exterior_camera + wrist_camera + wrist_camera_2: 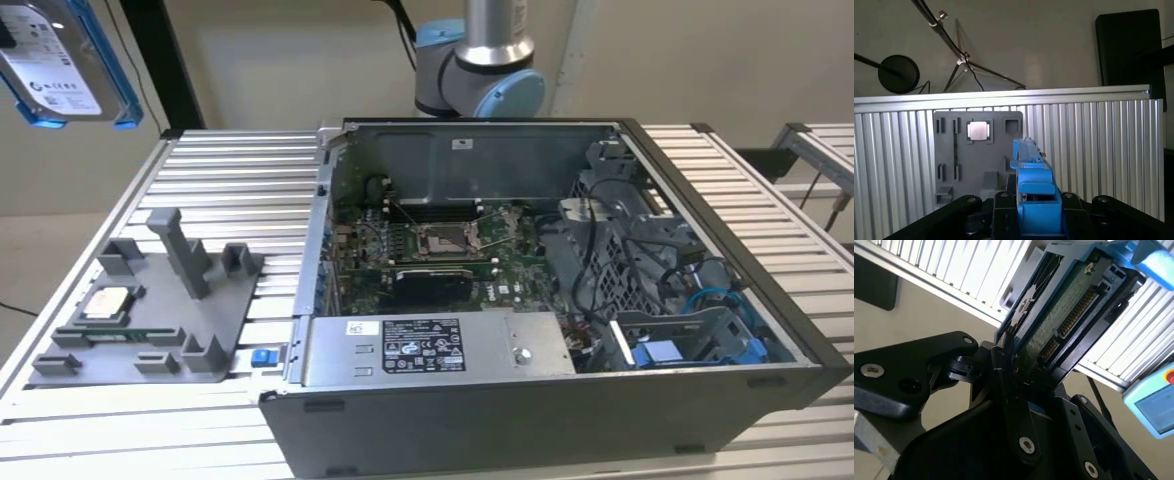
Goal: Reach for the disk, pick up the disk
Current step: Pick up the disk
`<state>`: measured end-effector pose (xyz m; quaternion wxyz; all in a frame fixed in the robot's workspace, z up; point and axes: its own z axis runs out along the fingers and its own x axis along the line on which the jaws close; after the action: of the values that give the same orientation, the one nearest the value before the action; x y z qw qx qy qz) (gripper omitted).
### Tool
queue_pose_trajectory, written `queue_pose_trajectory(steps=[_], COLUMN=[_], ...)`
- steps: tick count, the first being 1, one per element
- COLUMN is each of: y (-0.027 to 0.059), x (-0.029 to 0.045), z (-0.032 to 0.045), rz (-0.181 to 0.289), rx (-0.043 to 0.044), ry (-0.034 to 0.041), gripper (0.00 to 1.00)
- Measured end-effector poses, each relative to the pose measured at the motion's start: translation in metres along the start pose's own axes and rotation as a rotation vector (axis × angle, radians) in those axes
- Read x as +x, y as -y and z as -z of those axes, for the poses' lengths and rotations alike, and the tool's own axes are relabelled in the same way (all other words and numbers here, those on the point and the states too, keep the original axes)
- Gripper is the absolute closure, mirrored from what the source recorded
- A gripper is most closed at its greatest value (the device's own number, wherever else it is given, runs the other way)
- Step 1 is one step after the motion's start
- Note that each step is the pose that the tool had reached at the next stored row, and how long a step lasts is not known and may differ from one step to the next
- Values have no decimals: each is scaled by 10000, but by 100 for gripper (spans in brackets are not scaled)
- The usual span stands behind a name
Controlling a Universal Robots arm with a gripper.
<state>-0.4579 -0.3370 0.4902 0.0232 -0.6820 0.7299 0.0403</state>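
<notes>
A black gripper (1016, 365) is clenched on the disk (60, 60), a flat silver-grey hard drive in a bright blue plastic bracket. The disk is in the air, clear of the ribbed metal table (240, 170). It hangs over the table's end at the exterior view's left, where a grey plastic tray (147, 320) sits.

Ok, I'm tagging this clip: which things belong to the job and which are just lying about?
Job: the disk, held up off the table, clamped in the claw, and likely the open computer case.
Lying about: grey fixture tray, small silver chip.
</notes>
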Motion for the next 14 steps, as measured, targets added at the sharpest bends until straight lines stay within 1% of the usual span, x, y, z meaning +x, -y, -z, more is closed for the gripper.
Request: queue_pose_trajectory(steps=[14], y=[252], x=[-18], z=[6], rz=[0], rx=[-1], ry=[0], gripper=[100])
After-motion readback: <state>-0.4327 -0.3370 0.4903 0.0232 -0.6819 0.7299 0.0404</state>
